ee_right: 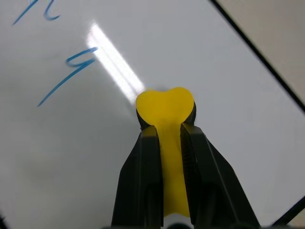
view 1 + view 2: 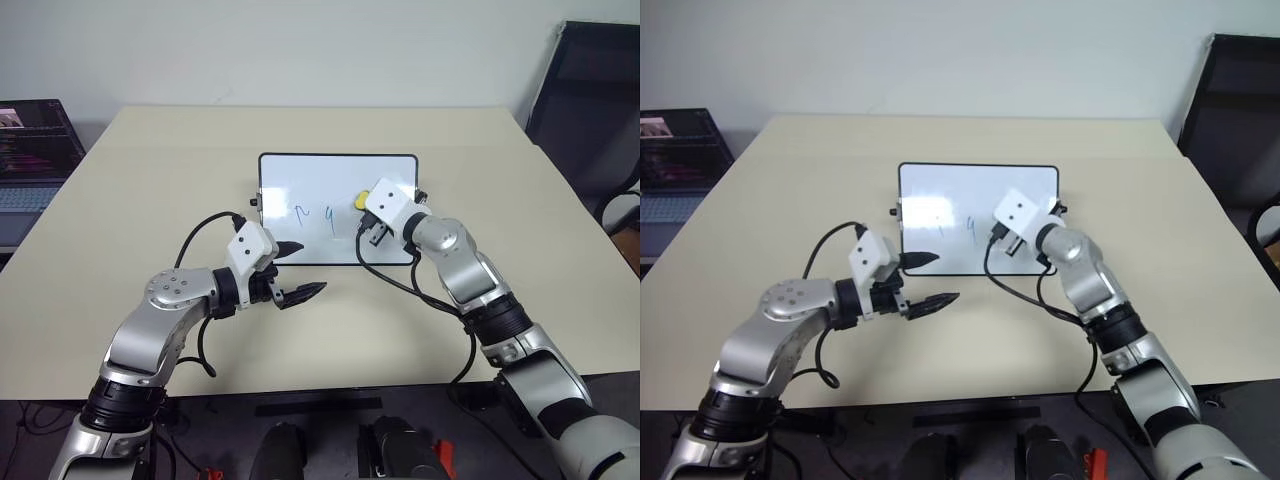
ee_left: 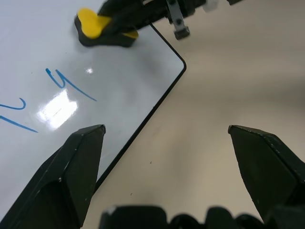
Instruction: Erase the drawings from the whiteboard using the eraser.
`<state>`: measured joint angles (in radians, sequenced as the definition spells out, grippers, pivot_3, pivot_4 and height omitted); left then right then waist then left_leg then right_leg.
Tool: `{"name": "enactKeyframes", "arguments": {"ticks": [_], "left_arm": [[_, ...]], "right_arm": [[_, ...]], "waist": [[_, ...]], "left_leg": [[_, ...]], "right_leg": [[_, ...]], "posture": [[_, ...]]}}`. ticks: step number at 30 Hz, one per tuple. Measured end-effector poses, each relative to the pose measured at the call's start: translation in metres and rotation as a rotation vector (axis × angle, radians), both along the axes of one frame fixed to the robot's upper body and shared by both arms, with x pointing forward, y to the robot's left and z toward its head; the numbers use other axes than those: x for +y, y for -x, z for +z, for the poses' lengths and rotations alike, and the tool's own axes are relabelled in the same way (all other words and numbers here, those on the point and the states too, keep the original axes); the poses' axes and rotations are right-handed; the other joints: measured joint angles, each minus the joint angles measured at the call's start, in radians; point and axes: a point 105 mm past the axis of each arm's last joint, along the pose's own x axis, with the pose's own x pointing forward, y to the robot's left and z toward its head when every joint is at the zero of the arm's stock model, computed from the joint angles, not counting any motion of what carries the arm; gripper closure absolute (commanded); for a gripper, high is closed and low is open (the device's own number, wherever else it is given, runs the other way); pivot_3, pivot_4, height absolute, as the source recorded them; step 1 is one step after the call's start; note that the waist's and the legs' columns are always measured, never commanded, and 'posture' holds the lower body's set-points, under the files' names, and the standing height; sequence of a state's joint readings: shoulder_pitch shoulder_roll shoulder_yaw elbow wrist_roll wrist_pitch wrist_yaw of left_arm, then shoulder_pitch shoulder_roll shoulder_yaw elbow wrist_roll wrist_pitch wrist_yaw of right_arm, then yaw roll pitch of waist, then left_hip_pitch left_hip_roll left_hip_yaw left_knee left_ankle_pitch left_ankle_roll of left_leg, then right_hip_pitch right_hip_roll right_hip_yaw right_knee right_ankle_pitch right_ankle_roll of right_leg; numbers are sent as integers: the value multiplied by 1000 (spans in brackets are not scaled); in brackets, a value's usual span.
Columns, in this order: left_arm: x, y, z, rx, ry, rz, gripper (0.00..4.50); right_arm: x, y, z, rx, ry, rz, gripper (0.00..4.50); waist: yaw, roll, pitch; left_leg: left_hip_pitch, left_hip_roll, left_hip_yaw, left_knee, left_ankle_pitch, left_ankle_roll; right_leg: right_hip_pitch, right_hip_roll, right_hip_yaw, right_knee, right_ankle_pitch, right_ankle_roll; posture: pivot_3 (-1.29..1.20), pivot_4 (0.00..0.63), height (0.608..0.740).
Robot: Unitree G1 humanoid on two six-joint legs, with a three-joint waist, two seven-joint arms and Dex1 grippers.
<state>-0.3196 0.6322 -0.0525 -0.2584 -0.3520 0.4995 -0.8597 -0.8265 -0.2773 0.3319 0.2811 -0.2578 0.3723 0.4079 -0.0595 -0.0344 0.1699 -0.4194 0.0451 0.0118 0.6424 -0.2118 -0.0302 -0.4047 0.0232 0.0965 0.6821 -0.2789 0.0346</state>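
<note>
The whiteboard (image 2: pixel 300 180) stands upright in the middle of the tan table, long side facing me. Two small blue drawings (image 2: pixel 303 212) (image 2: pixel 329 213) sit side by side near its centre, and the right wrist view shows them as a hooked stroke (image 1: pixel 71 71) and another (image 1: pixel 38 9). My right gripper (image 1: pixel 167 130) is shut on the yellow eraser (image 1: pixel 165 109), whose black underside presses on the board just right of the drawings. The eraser (image 2: pixel 359 199) peeks out beyond that wrist. My left gripper (image 2: pixel 309 268) hovers open by the board's lower left edge, holding nothing.
A laptop (image 2: pixel 30 150) stands off the table's far left. A dark chair (image 2: pixel 590 100) is at the far right. A cable (image 2: pixel 400 280) loops from the right wrist over the table (image 2: pixel 480 190) near the board's lower right corner.
</note>
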Motion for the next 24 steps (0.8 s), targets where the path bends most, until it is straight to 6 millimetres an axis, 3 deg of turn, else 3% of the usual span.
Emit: {"name": "enactKeyframes", "arguments": {"ticks": [6,11,19,24], "left_arm": [[0,0,0,0,0,1,0],[0,1,-1,2,0,2,0],[0,1,-1,3,0,0,0],[1,1,-3,8,-1,7,0]], "right_arm": [[2,-1,0,6,12,28,4289],[4,11,-15,83,37,89,4293],[6,2,-6,20,2,40,4296],[9,8,-11,50,11,80,4299]], "waist": [[0,0,0],[-1,0,0],[0,0,0],[0,0,0]], "left_leg": [[0,0,0,0,0,0],[0,0,0,0,0,0],[0,0,0,0,0,0],[0,0,0,-1,0,0]], "right_leg": [[0,0,0,0,2,-4],[0,0,0,0,0,0],[0,0,0,0,0,0],[0,0,0,0,0,0]], "posture": [[0,150,740],[0,150,740],[0,150,740],[0,150,740]]}}
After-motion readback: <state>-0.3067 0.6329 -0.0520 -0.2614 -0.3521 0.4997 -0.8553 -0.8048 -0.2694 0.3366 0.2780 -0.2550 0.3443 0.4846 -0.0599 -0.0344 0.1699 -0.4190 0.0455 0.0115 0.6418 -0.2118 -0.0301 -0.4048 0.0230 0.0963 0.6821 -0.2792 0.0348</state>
